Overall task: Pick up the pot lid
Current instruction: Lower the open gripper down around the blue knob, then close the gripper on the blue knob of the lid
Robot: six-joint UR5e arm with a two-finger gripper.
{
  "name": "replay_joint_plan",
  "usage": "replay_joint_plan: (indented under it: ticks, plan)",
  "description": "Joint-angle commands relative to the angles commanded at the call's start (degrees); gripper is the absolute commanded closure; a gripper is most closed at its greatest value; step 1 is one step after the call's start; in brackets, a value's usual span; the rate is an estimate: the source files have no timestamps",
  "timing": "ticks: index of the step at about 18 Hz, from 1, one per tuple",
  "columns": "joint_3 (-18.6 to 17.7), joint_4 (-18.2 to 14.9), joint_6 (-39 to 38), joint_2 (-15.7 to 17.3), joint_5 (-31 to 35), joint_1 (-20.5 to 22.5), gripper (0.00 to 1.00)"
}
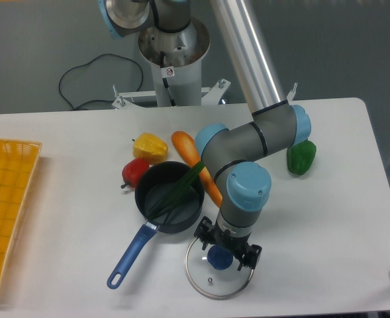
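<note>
Bright, diffuse light spreads fairly evenly over the white table, leaving it pale and low in texture. Shadows are soft and faint; the direction of the source cannot be told. The grey background across the top of the frame is dimmer. Left of centre, the inside of the black pot sinks into near-black, with little detail. Small glints mark the green pepper at upper right. Outlines read clearly, while fine detail looks slightly soft.
</note>
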Motion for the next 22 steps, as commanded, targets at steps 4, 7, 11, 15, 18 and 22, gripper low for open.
replay_joint_plan:
  ticks: [4, 7, 11, 15, 18, 22]
  plan:
    - [-0.2, -0.1, 0.6, 0.0, 0.2, 0.0, 0.00]
    - [-0.1, -0.1, 0.6, 0.0, 0.3, 0.0, 0.00]
    - [-0.2, -0.1, 0.5, -0.2, 2.8, -0.7, 0.00]
    - [-0.1, -0.1, 0.4, -0.3, 3.9, -1.3, 0.00]
    - [-0.1, -0.1, 0.3, -0.3, 3.9, -1.4, 0.00]
    - [-0.1, -0.1, 0.3, -0.5, 3.9, -1.5, 0.00]
